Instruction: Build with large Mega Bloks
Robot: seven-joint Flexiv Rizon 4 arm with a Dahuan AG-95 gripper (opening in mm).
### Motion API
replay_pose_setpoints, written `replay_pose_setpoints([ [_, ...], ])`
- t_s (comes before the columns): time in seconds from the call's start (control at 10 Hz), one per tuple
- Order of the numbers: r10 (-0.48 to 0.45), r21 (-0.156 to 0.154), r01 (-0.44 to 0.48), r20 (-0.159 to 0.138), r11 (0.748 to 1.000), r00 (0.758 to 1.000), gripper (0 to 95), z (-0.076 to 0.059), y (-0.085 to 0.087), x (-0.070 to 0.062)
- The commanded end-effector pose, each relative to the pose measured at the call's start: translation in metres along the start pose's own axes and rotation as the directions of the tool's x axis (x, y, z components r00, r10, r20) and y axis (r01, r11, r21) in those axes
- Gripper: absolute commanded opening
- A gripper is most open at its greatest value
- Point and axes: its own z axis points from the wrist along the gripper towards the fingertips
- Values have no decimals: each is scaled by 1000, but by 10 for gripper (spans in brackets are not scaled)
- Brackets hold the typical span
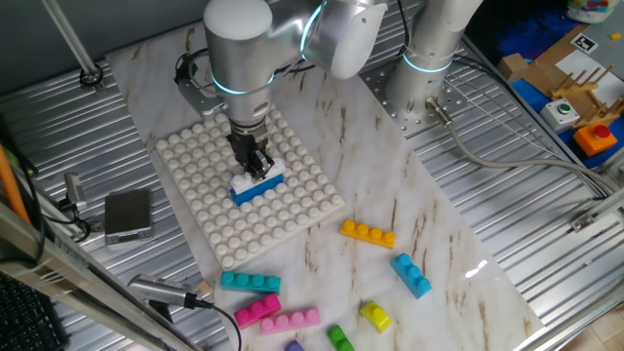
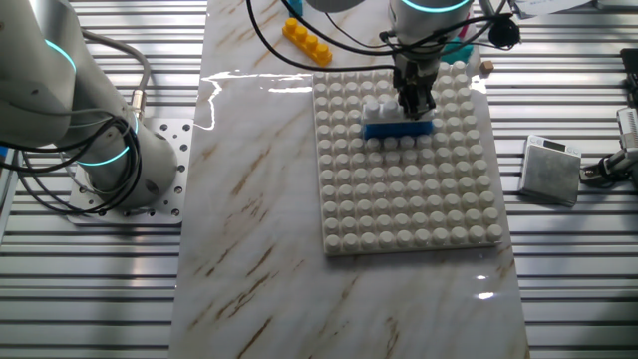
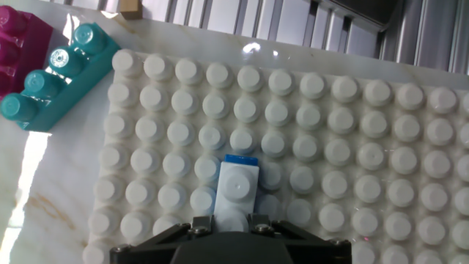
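Two stacked bricks, white brick over blue brick, seated mid-baseplate right beneath gripper, jaws closed on the white one. Farther off by the surface edge: teal brick, pink brick, orange brick.

Two stacked bricks sit on the baseplate; loose bricks lie beside it on the table.

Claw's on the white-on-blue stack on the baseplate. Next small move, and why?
Probably open the claw and lift straight up: the white brick already sits on the blue brick, which sits on the baseplate. Whether it is fully pressed down isn't clear.
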Motion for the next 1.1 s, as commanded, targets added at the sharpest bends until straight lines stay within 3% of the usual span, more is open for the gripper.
replay_pose_setpoints([
  [0.1,3,3,-3,0,1000,1000,0,2,-1,0],
  [1.1,15,4,-15,12,1000,1000,0,12,-3,-4],
])
